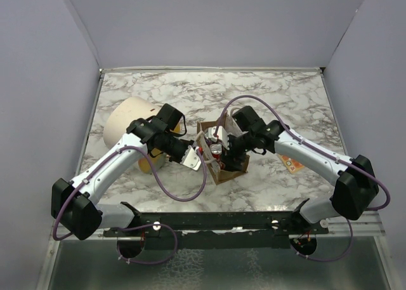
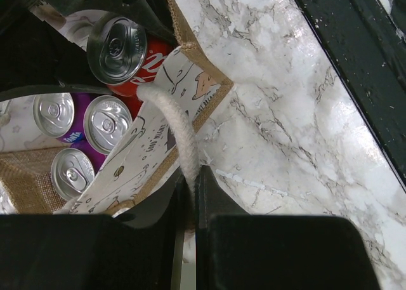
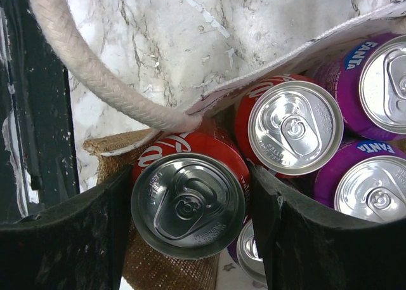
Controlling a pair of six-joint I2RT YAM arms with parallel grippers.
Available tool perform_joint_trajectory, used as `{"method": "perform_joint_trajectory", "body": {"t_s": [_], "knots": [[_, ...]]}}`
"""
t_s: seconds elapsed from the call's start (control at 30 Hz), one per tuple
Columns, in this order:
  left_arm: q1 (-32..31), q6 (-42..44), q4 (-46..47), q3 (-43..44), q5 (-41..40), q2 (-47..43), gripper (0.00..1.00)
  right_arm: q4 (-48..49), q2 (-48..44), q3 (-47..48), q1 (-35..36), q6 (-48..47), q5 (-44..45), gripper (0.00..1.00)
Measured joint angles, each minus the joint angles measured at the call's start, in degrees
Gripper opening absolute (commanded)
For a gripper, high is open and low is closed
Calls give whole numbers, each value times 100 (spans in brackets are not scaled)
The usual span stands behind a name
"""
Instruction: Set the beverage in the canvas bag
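Observation:
The tan canvas bag [image 1: 223, 169] stands mid-table with its mouth open. Inside are several purple Fanta cans [image 3: 374, 80] and one red cola can [image 3: 295, 126]. My left gripper [image 1: 192, 158] is at the bag's left side. It is shut on a cream rope handle [image 2: 181, 134], pinched between its fingers [image 2: 209, 195]. My right gripper [image 3: 190, 207] is over the bag's corner. It is shut on another red cola can [image 3: 188, 204], upright and higher than the other cans. That can also shows in the left wrist view [image 2: 117, 49]. The same rope handle [image 3: 82, 68] loops beside it.
A large cream cylinder with an orange end [image 1: 130, 128] lies left of the bag, behind my left arm. A small orange and white card [image 1: 293, 165] lies under my right arm. Grey walls close three sides. A black rail [image 1: 222, 221] runs along the near edge.

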Motion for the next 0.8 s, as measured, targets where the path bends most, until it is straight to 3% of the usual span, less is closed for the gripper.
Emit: {"method": "perform_joint_trajectory", "body": {"t_s": [0.43,0.8], "knots": [[0,17,-2,-39,0,-9,0,144,0,-105,7,-50,-13,69],[0,26,-2,-52,0,-11,0,114,28,-103,11,-87,-83,76]]}}
